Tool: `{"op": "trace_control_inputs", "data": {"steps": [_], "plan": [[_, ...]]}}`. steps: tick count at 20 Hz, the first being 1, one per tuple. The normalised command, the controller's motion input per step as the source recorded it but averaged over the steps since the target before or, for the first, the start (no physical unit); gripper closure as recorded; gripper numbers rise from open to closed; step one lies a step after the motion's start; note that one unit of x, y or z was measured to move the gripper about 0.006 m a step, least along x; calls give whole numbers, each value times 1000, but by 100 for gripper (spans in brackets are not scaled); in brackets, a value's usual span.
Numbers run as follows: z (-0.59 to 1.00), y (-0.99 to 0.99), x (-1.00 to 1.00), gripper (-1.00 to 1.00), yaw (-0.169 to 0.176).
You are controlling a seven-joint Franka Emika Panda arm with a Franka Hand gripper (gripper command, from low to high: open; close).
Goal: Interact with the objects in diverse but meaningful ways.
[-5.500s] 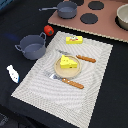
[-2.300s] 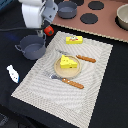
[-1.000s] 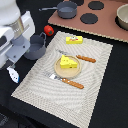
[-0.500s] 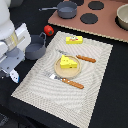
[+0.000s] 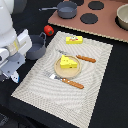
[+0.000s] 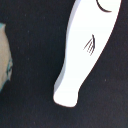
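White gripper point(image 5: 11, 76): low at the exterior view's left, off the mat's edge; its jaws are wide apart.
Fish point(image 6: 89, 47): white, on the black surface directly under the wrist.
Pot point(image 5: 36, 49): grey, just right of the arm.
Cheese wedge point(image 5: 68, 62): yellow, on a plate point(image 5: 61, 72) mid-mat.
Tomato point(image 5: 48, 30): red, beyond the pot.

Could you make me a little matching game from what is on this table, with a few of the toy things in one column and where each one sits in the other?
Things:
1. yellow holed cheese wedge
2. yellow rectangular block with red label
3. red tomato
4. grey two-handled pot

Places:
A. on the dark surface beside the striped mat's far corner
B. on the round wooden plate
C. overlapping the mat's edge, beside the robot arm
D. on the mat near its far edge

Pairs: 1-B, 2-D, 3-A, 4-C
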Motion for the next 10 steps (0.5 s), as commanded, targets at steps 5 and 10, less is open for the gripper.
{"op": "trace_control_inputs", "data": {"steps": [5,10], "plan": [[-271,-198,-158,-100,-117],[-312,-169,-112,100,-84]]}}
